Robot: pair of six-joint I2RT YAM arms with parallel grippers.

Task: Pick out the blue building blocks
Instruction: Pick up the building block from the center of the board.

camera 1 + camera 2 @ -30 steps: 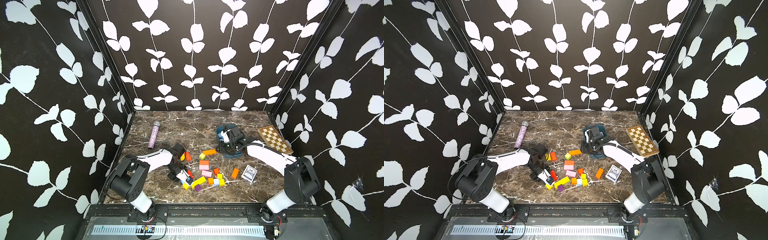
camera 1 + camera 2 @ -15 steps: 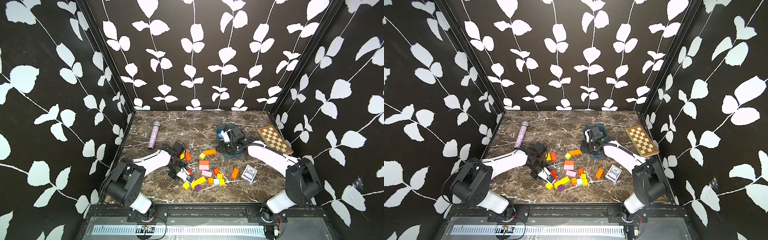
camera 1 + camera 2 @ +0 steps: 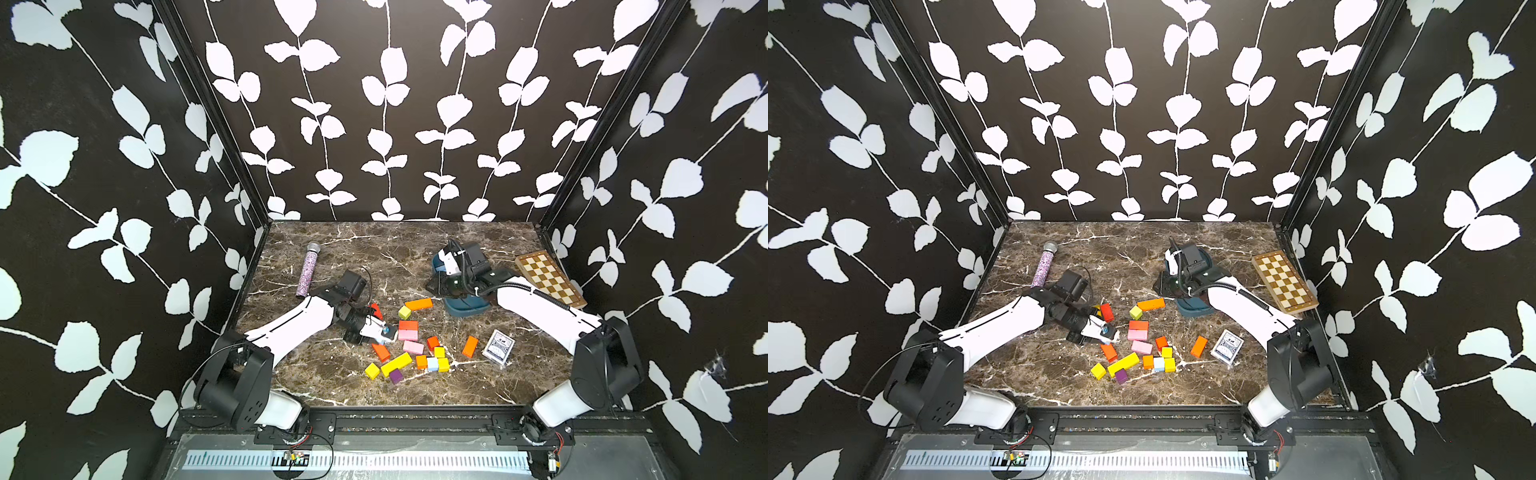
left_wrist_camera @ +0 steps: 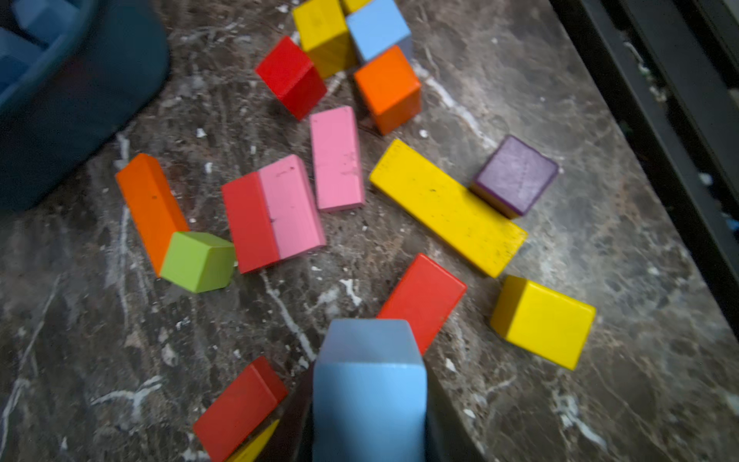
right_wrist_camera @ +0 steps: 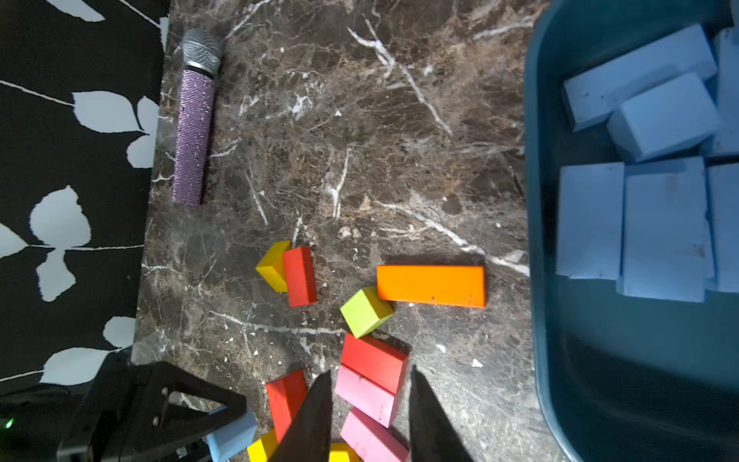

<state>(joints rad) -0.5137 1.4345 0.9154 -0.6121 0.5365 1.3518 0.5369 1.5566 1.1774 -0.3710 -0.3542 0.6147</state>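
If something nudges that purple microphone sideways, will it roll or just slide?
Probably rolls: the microphone is a cylinder lying on its side on the smooth table. Its wider mesh head would likely make it curve. It looks rigid.

Tray: you get only scraps of the dark teal plastic tray [image 3: 465,308] in both top views, around the white right arm [image 3: 536,305]; the right wrist view crops it at three edges.
Tray contents: the matte light sky-blue blocks [image 5: 664,228] are hidden in both top views and cropped in the right wrist view, so you cannot count them.
Held piece: the matte light sky-blue block [image 4: 368,392] clamped in your left gripper [image 3: 385,332] is cut off by the left wrist view's edge and soft; it is a shapeless speck in both top views.
Right gripper [image 5: 370,372]: finger roots cropped; hidden under its wrist in both top views.
Cards: the print on the blue-backed card deck [image 3: 498,345] is too small to read.
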